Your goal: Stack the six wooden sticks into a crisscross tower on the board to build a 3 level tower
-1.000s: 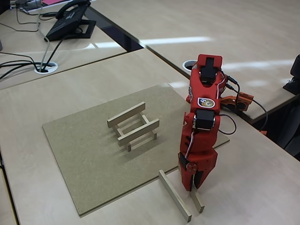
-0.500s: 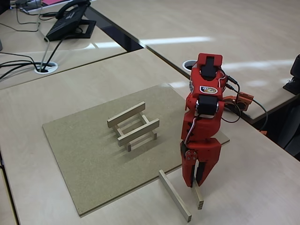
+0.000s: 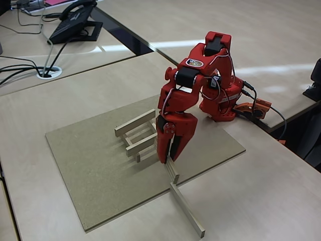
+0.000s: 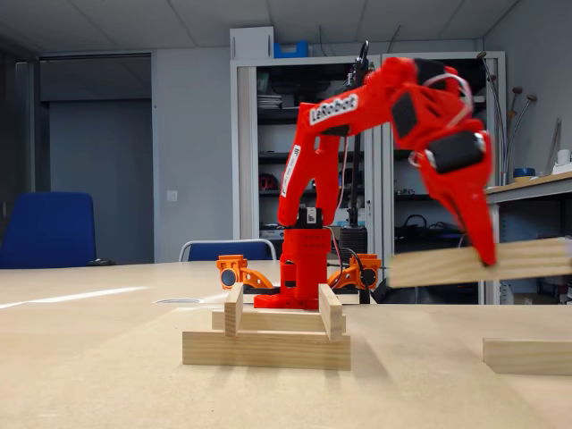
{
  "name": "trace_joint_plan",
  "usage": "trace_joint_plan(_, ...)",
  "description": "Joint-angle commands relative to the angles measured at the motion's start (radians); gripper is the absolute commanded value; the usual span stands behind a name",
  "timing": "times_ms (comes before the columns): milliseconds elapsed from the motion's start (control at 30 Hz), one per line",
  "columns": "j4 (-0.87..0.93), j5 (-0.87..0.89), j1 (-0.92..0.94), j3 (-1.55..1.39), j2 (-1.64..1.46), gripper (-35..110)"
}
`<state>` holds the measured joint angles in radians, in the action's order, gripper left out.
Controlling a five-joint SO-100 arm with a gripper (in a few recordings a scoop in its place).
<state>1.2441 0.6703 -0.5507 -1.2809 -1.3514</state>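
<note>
On the brown board stands a tower of two crossed layers, two pale wooden sticks in each; from the side it is the low stack. My red gripper hangs just right of it, shut on another stick. In the low fixed view that stick is level in the air, above the height of the tower's top, with the gripper clamped on it. One more stick lies on the pale desk off the board's front edge, and its end shows at the right.
The arm's base is fixed at the board's far right corner, with an orange part and cables beside it. A telephone and a cable grommet lie on the desk at the far left. The board's left half is bare.
The gripper has lifted a stick off the desk at the front right. It has swung left and back over the board with the stick, up to the tower's side. The other loose stick stayed put.
</note>
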Motion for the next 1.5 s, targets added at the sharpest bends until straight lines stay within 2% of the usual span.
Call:
trace_joint_plan(0, 0.048, -0.043, 0.026, -0.032, -0.126, 0)
trace_joint_plan(233, 0.164, -0.138, 0.121, -0.071, -0.210, 0)
trace_joint_plan(600, 0.298, -0.403, 0.313, -0.081, -0.206, 0)
trace_joint_plan(933, 0.413, -0.588, 0.408, 0.179, -0.012, 0)
trace_joint_plan(1233, 0.437, -0.640, 0.431, 0.353, 0.140, 0)
trace_joint_plan(1467, 0.428, -0.632, 0.419, 0.368, 0.183, 0)
